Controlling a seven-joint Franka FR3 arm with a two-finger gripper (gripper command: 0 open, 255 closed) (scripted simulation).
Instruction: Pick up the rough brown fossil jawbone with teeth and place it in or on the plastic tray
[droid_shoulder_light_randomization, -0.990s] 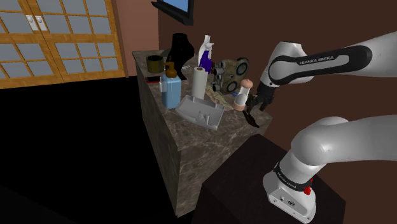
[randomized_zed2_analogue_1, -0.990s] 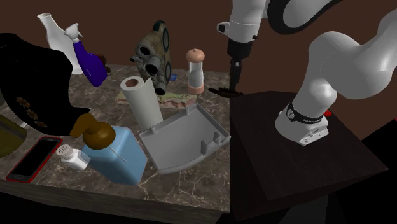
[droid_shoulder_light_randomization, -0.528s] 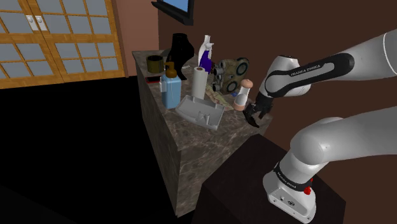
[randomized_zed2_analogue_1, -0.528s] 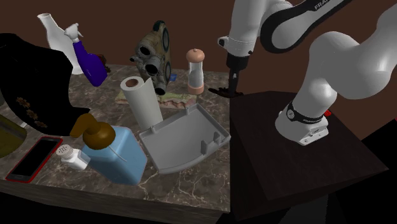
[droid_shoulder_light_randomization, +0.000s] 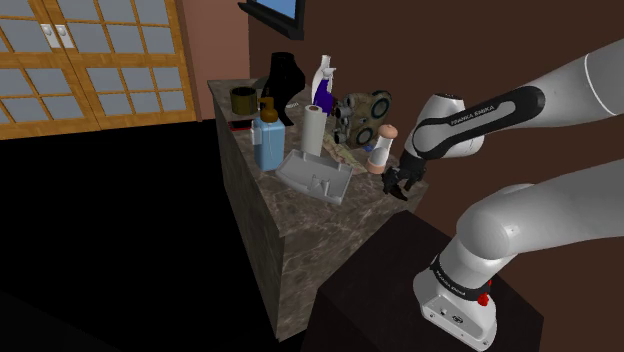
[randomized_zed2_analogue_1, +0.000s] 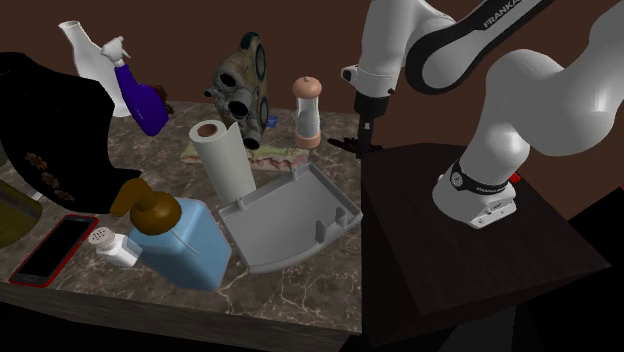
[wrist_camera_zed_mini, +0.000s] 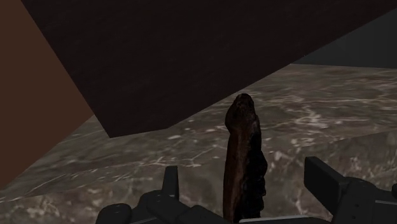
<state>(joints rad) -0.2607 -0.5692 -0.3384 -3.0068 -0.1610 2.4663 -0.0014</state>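
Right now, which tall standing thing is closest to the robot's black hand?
The white grinder with the tan top and base, close beside the gripper. The paper roll, blue soap bottle and purple sprayer stand farther off.

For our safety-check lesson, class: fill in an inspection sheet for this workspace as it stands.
Surface: marbled counter, crowded.
Job's things: dark brown jawbone lying on counter; grey tray apart from it.
Clutter: paper roll, blue dispenser, grinder, gas mask, spray bottle.
Grippers: fingers open, either side of jawbone, not touching.
Cables: nothing seen.
Surroundings: brown wall, lattice doors, black area.
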